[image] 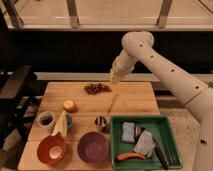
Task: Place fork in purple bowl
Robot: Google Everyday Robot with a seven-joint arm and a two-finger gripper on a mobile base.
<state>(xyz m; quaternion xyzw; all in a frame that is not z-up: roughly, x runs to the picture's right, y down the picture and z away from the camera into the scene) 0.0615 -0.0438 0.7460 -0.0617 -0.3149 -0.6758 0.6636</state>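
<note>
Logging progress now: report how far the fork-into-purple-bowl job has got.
Done: nothing; the slim reddish-brown fork lies on the wooden table, apart from the round dull-purple bowl, which looks empty. In hand: the gripper hangs over the table's far edge, beyond the fork. Left: grasp the fork, set it in the bowl.

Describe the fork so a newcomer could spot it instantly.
On the wooden table, look between the dark grapes at the back and the green tray at front right. The fork lies there, near the gripper hanging over the back edge: the only thin, reddish-brown sliver bare on wood.
</note>
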